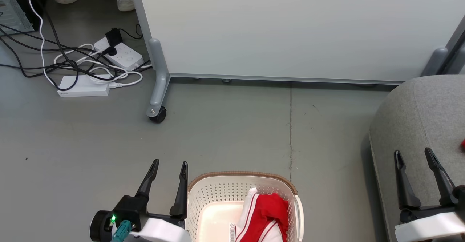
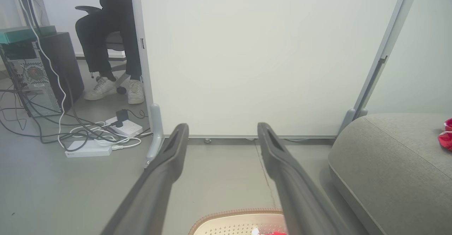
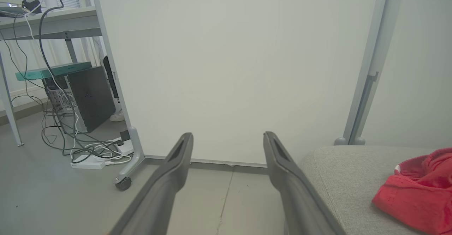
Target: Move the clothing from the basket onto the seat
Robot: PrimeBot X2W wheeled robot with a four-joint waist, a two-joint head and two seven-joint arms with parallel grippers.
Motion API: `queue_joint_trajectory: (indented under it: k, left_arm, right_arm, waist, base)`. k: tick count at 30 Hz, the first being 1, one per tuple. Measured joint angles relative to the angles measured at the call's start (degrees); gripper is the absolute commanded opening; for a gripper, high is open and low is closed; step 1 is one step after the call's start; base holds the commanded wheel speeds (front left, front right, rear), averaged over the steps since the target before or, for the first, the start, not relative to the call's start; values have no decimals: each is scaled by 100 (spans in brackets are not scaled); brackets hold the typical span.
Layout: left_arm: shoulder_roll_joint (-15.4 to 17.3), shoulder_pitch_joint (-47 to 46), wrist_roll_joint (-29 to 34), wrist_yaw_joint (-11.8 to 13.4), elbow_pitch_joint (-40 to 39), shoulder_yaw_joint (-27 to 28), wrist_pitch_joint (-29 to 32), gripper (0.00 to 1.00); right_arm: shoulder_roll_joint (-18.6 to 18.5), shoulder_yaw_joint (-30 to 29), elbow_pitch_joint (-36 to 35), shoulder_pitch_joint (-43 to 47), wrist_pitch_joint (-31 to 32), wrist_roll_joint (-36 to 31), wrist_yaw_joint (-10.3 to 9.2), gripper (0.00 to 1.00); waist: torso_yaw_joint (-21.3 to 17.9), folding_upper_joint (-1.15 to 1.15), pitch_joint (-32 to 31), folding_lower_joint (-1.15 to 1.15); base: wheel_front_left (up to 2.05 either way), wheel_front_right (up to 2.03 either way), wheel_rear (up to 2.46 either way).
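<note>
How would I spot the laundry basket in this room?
Start at the big grey fabric sofa seat on the right; on the floor left of it stands a cream perforated plastic basket. Its brown woven-look rim and the red-and-white garment inside set it apart.

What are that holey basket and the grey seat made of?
The basket looks like matte cream plastic, moulded with neat rows of holes; its brown rim seems woven-look, perhaps also plastic. The seat looks like grey woven fabric, probably over padding, going by its soft rounded edges.
</note>
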Motion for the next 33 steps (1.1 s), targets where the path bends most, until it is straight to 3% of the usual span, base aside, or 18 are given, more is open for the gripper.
queue_joint_trajectory:
  k: [33]
  left_arm:
    - [0,-105,49,-5,10,-209,0,100]
  right_arm:
    - [-43,-38,-13,-18,0,10,0,100]
  waist:
    - [-9,0,216,0]
  base:
    - [0,0,0]
